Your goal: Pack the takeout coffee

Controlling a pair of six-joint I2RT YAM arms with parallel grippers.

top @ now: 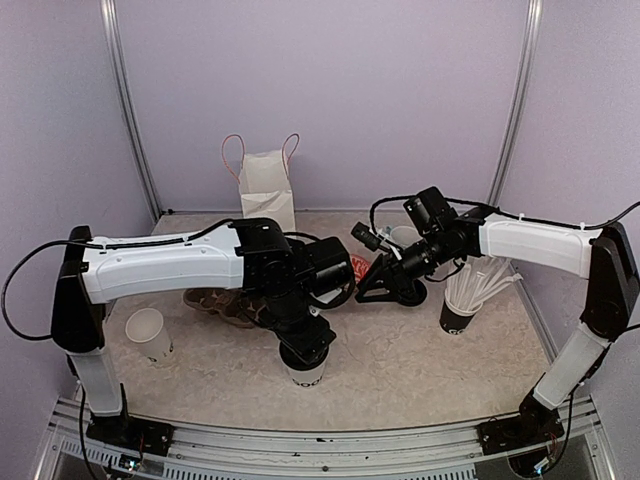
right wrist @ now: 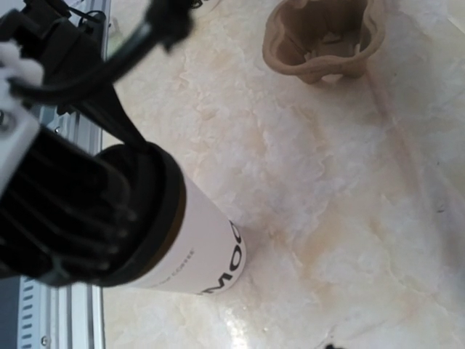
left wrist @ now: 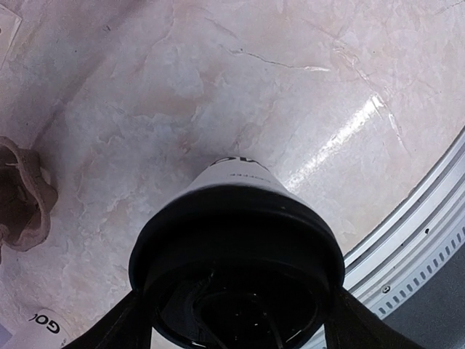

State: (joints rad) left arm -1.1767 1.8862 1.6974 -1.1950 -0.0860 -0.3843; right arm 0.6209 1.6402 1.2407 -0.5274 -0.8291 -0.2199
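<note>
The lidded cup (top: 306,374) stands on the tabletop (top: 400,370) just beside the pulp carrier (top: 215,303), under the left hand (top: 303,345). Its fingers (left wrist: 120,323) sit wide against both flanks of the black lid (left wrist: 232,225); whether they pinch, I cannot tell. The thin paper is probably light and crushable, so the stiff lid rim is the better hold. The right wrist and overhead views show the cup's side down to its base. Only the overhead view shows the right hand (top: 388,288), right of the carrier, its spread unclear.
</note>
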